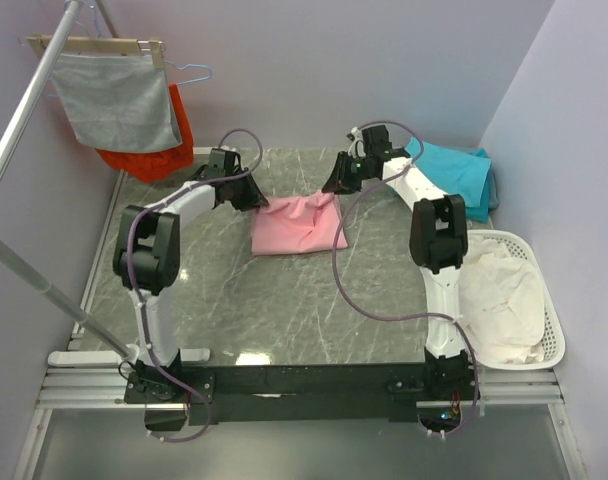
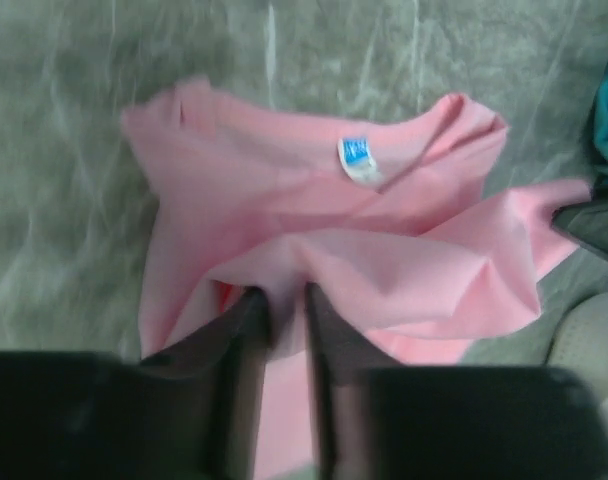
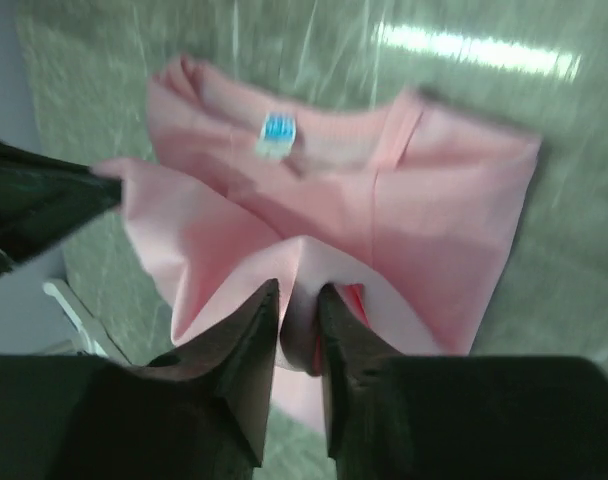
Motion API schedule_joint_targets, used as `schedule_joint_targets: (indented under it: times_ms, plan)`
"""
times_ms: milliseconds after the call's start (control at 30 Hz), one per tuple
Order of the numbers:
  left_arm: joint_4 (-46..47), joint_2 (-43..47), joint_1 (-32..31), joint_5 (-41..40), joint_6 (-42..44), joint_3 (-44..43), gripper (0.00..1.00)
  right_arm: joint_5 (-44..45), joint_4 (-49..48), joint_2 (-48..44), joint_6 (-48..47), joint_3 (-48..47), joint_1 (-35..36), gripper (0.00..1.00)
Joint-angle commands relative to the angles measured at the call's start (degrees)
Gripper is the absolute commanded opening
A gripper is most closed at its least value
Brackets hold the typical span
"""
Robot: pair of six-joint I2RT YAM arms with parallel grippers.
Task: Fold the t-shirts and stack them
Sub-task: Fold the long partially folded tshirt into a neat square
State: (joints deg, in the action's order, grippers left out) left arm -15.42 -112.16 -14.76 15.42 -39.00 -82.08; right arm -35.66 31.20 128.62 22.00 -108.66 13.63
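Note:
The light pink t-shirt [image 1: 297,224] lies partly folded at the far middle of the table, its blue neck label up [image 2: 356,152] [image 3: 277,129]. My left gripper [image 1: 252,197] is opening to let go of a pinch of its far left edge [image 2: 284,300], still lifted. My right gripper [image 1: 334,186] is opening to let go of its far right edge [image 3: 299,300], also lifted. The cloth between the two sags down to the table. Teal t-shirts [image 1: 460,172] lie in a pile at the far right corner.
A grey cloth [image 1: 117,100] on a wooden hanger and an orange-red garment [image 1: 149,155] hang from a rack at the far left. A white basket [image 1: 550,315] with pale cloth stands at the right edge. A metal pole [image 1: 29,85] slants along the left.

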Motion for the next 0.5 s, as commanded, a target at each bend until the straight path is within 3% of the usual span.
schedule_joint_targets:
  times_ms: [0,33,67,200,333,467]
  plan:
    - [4.9,-8.9,1.9,8.0,1.4,-8.5,0.49,-3.5,0.7,8.5,1.7,-12.9,-2.2,0.42]
    - [5.9,-9.9,2.3,8.1,1.1,-9.6,0.64,-3.4,-2.5,9.0,2.1,-14.6,-3.0,0.48]
    - [7.1,-10.5,2.5,8.2,1.2,-9.9,0.98,-2.3,-2.9,9.2,2.4,-15.5,-3.4,0.5]
    - [6.3,-9.6,3.7,3.9,5.1,-12.8,0.99,6.5,-5.3,3.8,-0.6,-13.8,-4.2,0.57]
    - [3.3,-7.1,4.0,3.2,7.4,-13.9,0.99,5.8,-6.8,-2.3,-2.2,-5.5,-4.1,0.6]
    - [5.0,-4.3,4.0,8.9,6.0,-12.2,0.99,3.4,-6.0,-4.7,-3.0,-1.3,-2.6,0.61]
